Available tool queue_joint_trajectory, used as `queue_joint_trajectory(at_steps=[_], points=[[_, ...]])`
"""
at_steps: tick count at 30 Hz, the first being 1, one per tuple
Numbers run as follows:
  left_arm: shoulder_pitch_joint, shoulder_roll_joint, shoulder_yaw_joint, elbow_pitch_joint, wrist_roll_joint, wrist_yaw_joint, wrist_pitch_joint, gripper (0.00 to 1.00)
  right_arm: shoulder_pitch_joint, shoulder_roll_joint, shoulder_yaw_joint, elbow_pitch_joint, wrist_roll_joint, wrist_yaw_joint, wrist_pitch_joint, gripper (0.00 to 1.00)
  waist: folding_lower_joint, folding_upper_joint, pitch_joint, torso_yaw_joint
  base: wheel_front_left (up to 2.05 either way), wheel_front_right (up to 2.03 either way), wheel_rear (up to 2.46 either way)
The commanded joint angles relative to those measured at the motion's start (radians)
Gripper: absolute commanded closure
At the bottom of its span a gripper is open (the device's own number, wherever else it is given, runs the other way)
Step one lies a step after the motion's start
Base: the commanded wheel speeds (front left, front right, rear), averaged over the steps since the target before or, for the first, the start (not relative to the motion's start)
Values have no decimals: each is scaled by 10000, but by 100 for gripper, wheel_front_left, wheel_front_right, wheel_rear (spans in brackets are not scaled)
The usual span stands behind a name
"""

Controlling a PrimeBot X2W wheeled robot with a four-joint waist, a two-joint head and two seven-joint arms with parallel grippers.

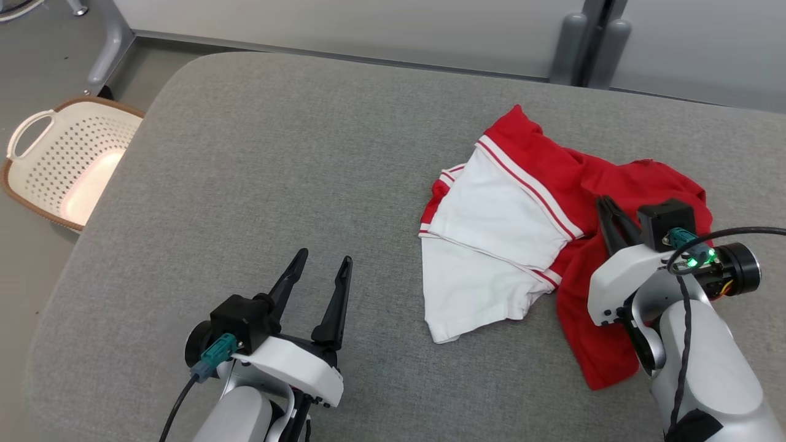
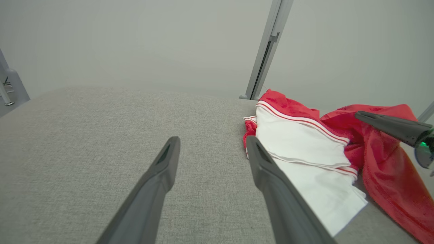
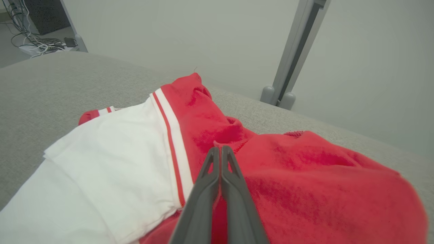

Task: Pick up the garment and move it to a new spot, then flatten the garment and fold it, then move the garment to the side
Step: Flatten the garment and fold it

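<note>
Picking up the garment (image 1: pixel 509 215) looks like the step in hand. It lies crumpled on the right half of the bench (image 1: pixel 276 153), well apart from the left edge. The right tool (image 1: pixel 605 201) has its fingers together, tips at a raised red fold. I cannot tell whether cloth is pinched between them. A good lift would go slowly and straight up, watching that the fold comes with it. If it slips, a deeper bite into the ridge should serve. The left tool (image 1: pixel 325 255) stands with its fingers apart over bare bench, just left of the cloth. The garment is red with a white panel doubled over itself and red-and-white striped trim. A red flap trails toward the near edge.
</note>
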Motion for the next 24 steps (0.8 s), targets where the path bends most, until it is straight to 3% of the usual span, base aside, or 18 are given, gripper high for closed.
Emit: queue_joint_trajectory(at_steps=[1, 7, 14, 22, 23, 24], points=[[-78, 36, 70, -1, 112, -11, -15, 0, 145, 1, -66, -154, 32, -6, -91, 100, 0, 0, -110, -293, 0, 0, 0], [-35, 38, 255, 39, 344, -80, -15, 0, 712, -2, -811, -1323, 419, -6, -56, 100, 0, 0, -245, -1059, 0, 0, 0], [-52, 36, 398, 15, 491, -154, -16, 0, 1616, -699, -2093, -2931, 876, -6, 660, 100, 0, 0, -277, -1763, 0, 0, 0], [-215, 39, 349, -22, 559, -218, -15, 0, 2160, -1492, -3807, -3034, 1223, -8, 1336, 100, 0, 0, -16, -2020, 0, 0, 0], [-214, 38, 332, 0, 562, -206, -15, 0, 2159, -1574, -4129, -2855, 1057, -12, 1387, 83, 0, 0, 10, -2026, 0, 0, 0], [-225, 35, 326, 29, 575, -226, -15, 0, 2178, -1604, -4346, -2626, 873, -12, 1527, 0, 0, 0, 25, -2020, 0, 0, 0]])
